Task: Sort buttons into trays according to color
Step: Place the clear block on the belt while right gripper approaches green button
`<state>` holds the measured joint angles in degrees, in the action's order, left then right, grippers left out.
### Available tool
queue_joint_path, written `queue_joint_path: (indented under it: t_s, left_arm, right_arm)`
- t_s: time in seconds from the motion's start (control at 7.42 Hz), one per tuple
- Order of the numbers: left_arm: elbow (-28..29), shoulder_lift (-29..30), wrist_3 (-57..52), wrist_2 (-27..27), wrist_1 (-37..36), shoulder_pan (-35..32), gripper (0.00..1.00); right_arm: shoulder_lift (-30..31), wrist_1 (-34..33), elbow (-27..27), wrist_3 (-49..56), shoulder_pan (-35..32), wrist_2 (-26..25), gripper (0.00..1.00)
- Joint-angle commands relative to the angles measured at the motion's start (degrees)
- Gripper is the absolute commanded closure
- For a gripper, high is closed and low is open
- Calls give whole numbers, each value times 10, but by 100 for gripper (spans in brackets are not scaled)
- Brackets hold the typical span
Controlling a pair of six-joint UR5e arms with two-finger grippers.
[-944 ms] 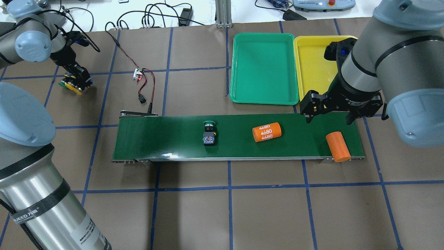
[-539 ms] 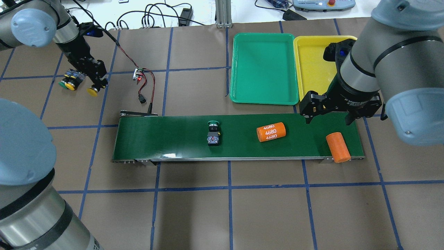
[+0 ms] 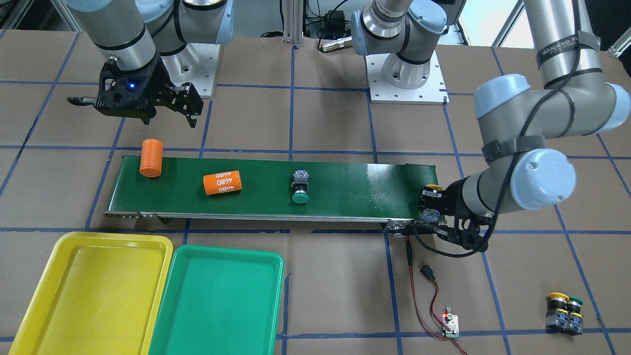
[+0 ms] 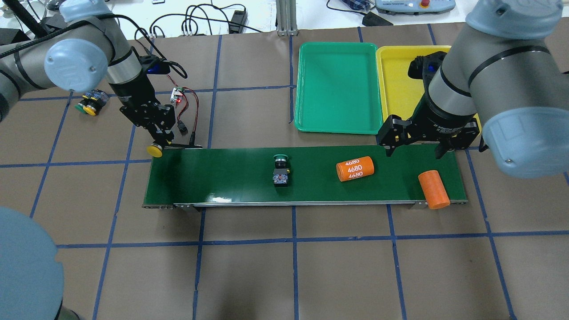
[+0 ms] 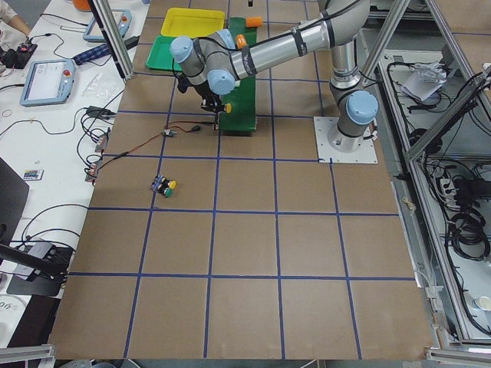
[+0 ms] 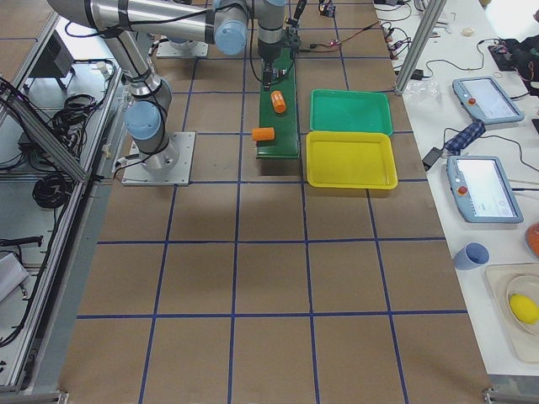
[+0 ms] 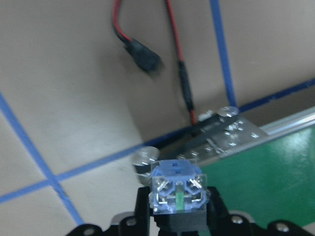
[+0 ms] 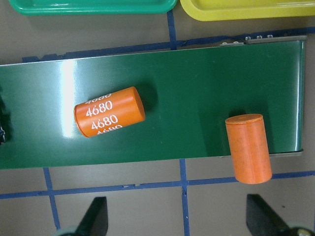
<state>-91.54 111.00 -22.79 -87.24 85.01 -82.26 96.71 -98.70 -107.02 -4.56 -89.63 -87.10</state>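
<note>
The left hand [image 4: 161,141] is clamped on a yellow button [image 4: 155,150], cap toward the robot. Its wrist view shows only the blue contact block [image 7: 176,187]. The right hand's [image 4: 415,152] fingers stand apart.

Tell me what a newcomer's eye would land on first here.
First, the long dark-green conveyor belt across the table's middle, carrying a green-capped button, a "4680" orange cylinder and a plain orange cylinder overhanging its edge. Next, the left gripper at one belt end, shut on a yellow-capped button, while the right gripper hangs open near the other end. Beyond the belt, the green tray and yellow tray lie empty, side by side.
</note>
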Motion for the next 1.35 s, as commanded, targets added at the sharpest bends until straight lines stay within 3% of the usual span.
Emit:
queue_joint_path:
  t_s: [0.0, 0.27, 0.4, 0.54, 0.81, 1.21]
  left_arm:
    - [-77, -32, 79, -2, -63, -30, 100]
    - [-112, -46, 105, -2, -83, -33, 100]
    - [-115, -46, 110, 1, -83, -34, 39]
    - [-116, -46, 112, 1, -92, -34, 3]
    - [-78, -55, 108, 4, -100, -30, 0]
    - [87, 21, 67, -6, -46, 19, 0]
  right_arm:
    - [-10, -19, 1, -8, -1, 15, 0]
    - [-36, -70, 1, -48, -44, 11, 0]
    - [-57, -93, 1, -86, -81, 6, 0]
    - [-74, -115, 1, -88, -104, -7, 0]
    - [-100, -143, 1, -141, -139, -14, 0]
    - [-129, -195, 1, -174, -167, -13, 0]
